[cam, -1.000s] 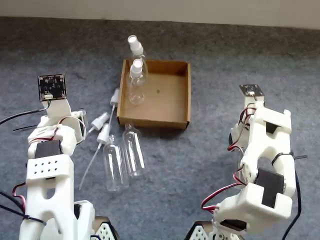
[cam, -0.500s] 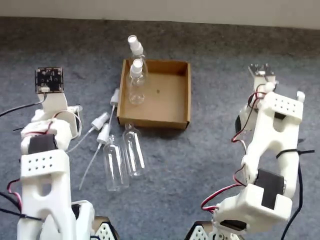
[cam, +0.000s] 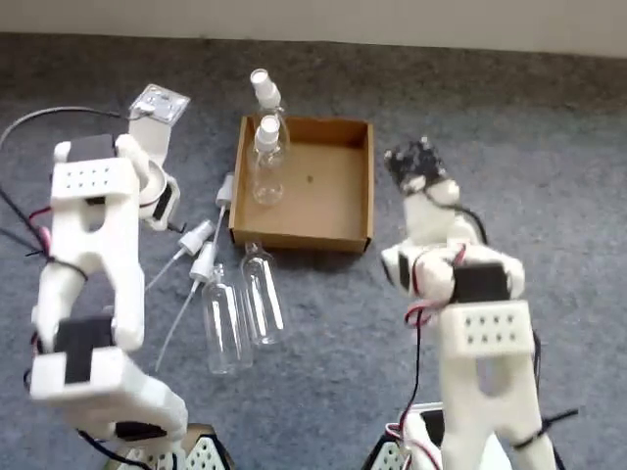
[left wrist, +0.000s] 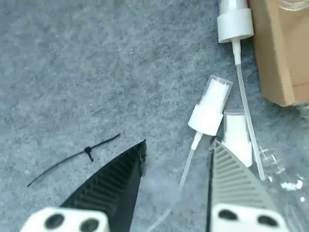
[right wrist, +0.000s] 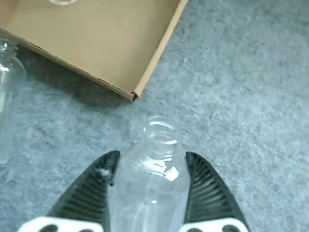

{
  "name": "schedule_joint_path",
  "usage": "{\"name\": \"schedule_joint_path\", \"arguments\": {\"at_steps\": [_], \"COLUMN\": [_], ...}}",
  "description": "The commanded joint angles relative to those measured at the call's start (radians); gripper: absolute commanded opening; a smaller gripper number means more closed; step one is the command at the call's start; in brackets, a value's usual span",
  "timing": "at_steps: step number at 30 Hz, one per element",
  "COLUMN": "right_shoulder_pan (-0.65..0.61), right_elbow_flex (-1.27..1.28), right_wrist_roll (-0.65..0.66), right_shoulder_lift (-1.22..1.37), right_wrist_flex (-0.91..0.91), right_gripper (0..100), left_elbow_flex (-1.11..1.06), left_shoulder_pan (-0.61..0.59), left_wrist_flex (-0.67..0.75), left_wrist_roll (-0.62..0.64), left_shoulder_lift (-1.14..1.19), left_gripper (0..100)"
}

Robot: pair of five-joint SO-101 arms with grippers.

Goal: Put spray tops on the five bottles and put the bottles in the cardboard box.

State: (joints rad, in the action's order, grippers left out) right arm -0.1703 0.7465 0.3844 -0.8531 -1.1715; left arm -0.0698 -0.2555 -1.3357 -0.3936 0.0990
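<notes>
The cardboard box (cam: 338,217) holds two clear bottles with spray tops (cam: 266,157). One of them stands at the box's far left corner. Two topless bottles (cam: 220,313) (cam: 263,294) lie in front of the box. Loose spray tops (cam: 196,235) (cam: 204,262) (cam: 225,191) lie along its left side. My left gripper (left wrist: 177,145) is open just above the carpet, with two spray tops (left wrist: 208,108) (left wrist: 236,135) right ahead of its fingertips. My right gripper (right wrist: 149,157) is shut on a topless clear bottle (right wrist: 154,159), whose mouth points at the box's near right corner (right wrist: 134,94).
Grey carpet covers the table. A black zip tie (left wrist: 87,152) lies on it near my left gripper. A third spray top with a long tube (left wrist: 235,21) lies against the box wall (left wrist: 282,53). Open carpet lies right of the box.
The left gripper has turned almost in place, beside the loose spray tops. The right arm has swung left, towards the box's near right corner. The bottles on the carpet have not moved.
</notes>
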Motion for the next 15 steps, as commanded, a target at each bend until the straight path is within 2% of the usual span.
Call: {"name": "schedule_joint_path", "arguments": {"at_steps": [1,7,13,15], "right_shoulder_pan": [-0.073,-0.137,-0.139,-0.139], "right_elbow_flex": [0.12,0.251,0.278,0.278], "right_wrist_roll": [-0.011,-0.011,-0.011,-0.011], "right_shoulder_lift": [-0.222,-0.415,-0.423,-0.426], "right_wrist_flex": [0.059,0.056,0.056,0.058], "right_gripper": [0.5,0.5,0.5,0.5], "left_elbow_flex": [0.211,0.286,0.289,0.289], "left_shoulder_pan": [0.05,0.091,0.09,0.088], "left_wrist_flex": [-0.018,-0.018,-0.018,-0.018], "left_wrist_roll": [-0.048,-0.068,-0.069,-0.069], "left_shoulder_lift": [0.179,0.338,0.404,0.426], "left_gripper": [21,21,21,18]}}
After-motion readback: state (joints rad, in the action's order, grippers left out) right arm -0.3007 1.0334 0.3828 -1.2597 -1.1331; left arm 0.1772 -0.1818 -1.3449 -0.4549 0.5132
